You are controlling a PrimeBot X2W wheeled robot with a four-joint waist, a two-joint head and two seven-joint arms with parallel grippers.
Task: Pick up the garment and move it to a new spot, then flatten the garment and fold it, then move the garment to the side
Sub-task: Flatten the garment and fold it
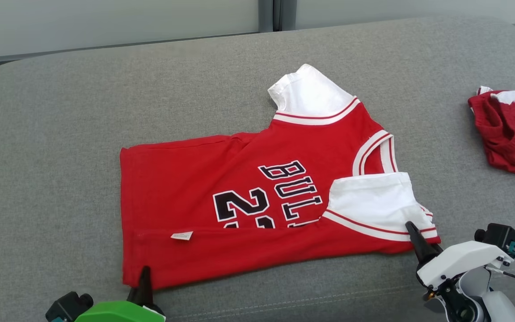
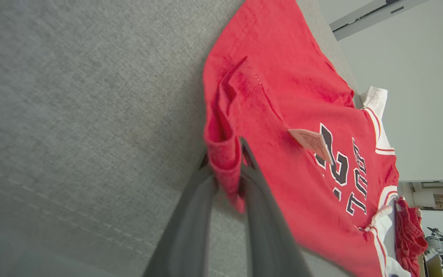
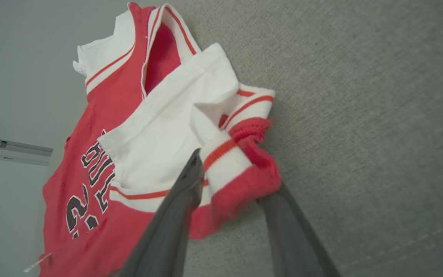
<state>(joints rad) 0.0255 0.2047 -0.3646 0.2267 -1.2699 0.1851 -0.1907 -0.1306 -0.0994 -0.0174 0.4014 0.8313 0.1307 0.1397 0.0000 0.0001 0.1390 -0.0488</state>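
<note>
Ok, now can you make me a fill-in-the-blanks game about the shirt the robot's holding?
1. The jersey is mostly ___.
2. Its sleeves are ___.
3. The cushion under it is ___.
4. The left gripper is shut on the ___.
Missing words: red, white, grey, jersey.

left of the jersey [image 1: 239, 210] and beyond it, the grey cushion [image 1: 61, 134] lies bare, wide room for me to pass. to the jersey's right, well apart, a crumpled red garment [image 1: 512, 134] stands in the way.
</note>
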